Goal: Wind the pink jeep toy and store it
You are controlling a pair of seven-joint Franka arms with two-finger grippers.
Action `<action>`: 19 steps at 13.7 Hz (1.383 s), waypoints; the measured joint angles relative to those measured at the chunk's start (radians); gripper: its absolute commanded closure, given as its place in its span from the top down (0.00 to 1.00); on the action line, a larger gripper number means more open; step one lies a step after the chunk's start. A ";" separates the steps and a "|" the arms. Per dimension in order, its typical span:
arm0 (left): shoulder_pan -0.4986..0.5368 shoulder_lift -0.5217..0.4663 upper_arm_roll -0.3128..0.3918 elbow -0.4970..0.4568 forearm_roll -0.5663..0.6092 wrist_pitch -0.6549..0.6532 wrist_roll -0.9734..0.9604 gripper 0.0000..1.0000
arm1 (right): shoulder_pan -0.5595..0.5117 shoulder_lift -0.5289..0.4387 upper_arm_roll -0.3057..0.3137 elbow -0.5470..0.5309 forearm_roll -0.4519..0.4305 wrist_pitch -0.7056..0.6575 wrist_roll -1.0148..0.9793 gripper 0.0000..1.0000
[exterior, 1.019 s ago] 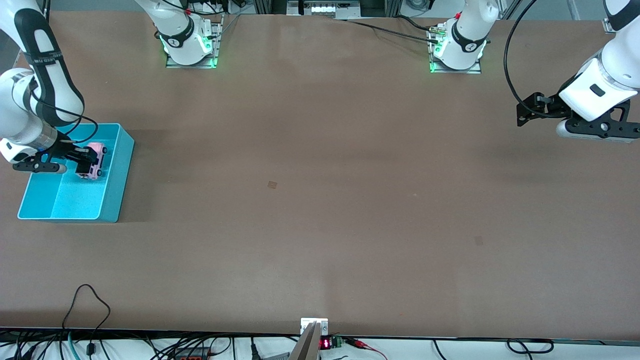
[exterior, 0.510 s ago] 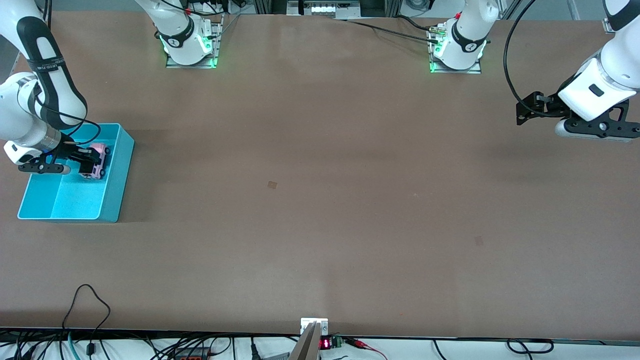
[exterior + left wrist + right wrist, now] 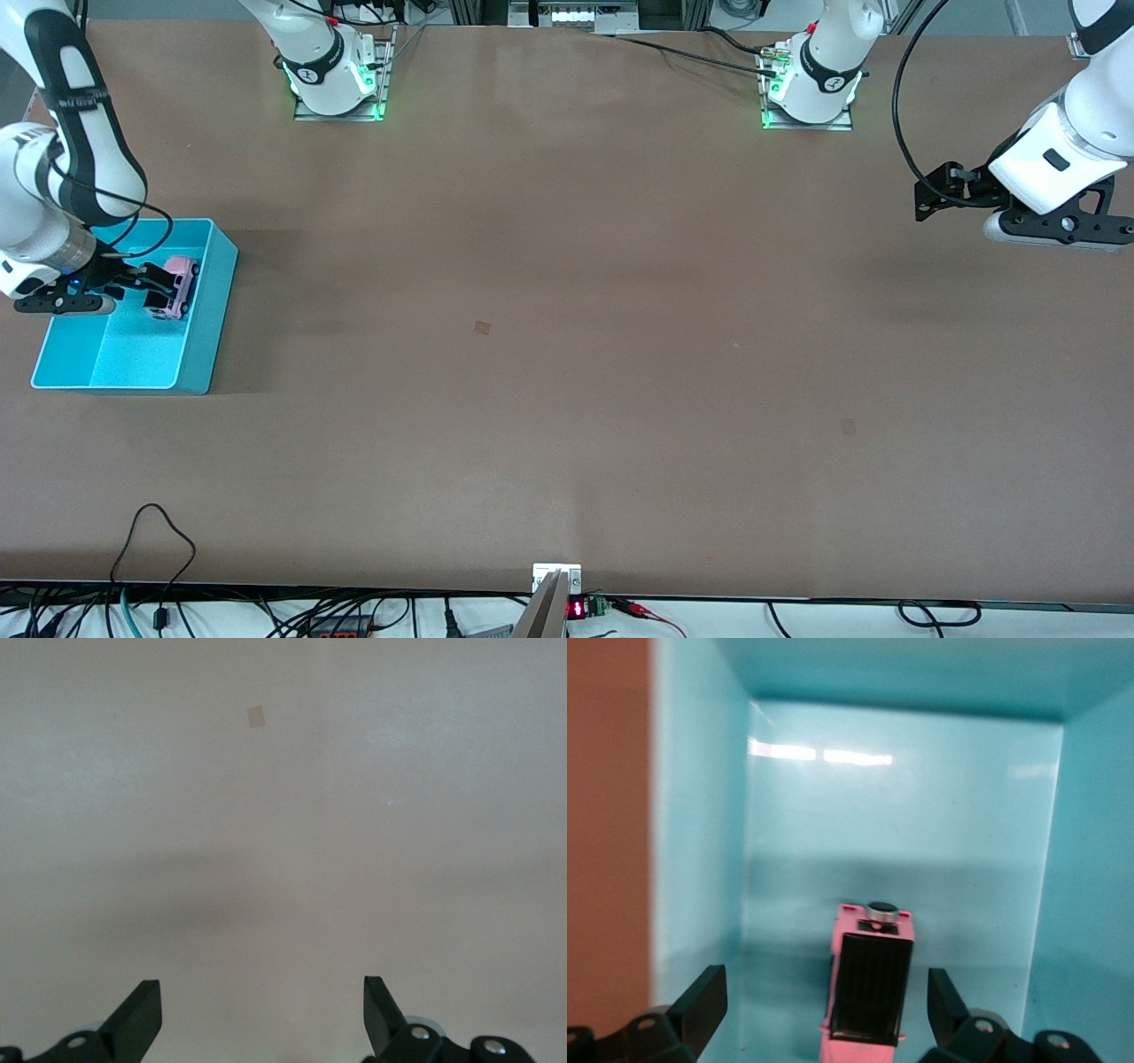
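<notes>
Pink jeep toy (image 3: 180, 285) (image 3: 869, 985) resting upright inside cyan bin (image 3: 209, 310) (image 3: 700, 859) at the right arm's end of the counter (image 3: 567, 354). Right gripper (image 3: 152, 285) (image 3: 824, 1010) above the toy, jaws spread, not pinching. Left gripper (image 3: 930, 197) (image 3: 261, 1014) waiting over bare counter, jaws spread, holding nothing.

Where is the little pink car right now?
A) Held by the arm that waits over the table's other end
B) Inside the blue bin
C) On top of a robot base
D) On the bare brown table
B: the pink jeep toy sits inside the cyan bin, with the right hand open above it and not pinching it.
</notes>
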 measured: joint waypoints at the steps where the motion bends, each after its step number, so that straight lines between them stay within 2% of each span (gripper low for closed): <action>1: 0.000 0.000 0.000 0.000 0.000 0.000 0.000 1.00 | 0.022 -0.034 0.002 0.027 0.000 -0.064 -0.030 1.00; 5: 0.000 0.000 0.000 0.001 0.000 0.000 0.000 1.00 | 0.089 -0.094 0.003 0.166 0.000 -0.276 -0.058 1.00; 9: 0.000 0.000 0.000 0.001 0.000 -0.001 0.000 1.00 | 0.150 -0.107 0.004 0.275 0.008 -0.400 -0.002 1.00; 15: 0.000 0.000 0.000 0.002 0.000 -0.001 0.000 1.00 | 0.294 -0.247 0.011 0.302 0.009 -0.514 0.335 1.00; 19: 0.000 0.000 -0.001 0.002 0.000 -0.001 0.000 1.00 | 0.316 -0.314 0.092 0.309 0.009 -0.599 0.500 1.00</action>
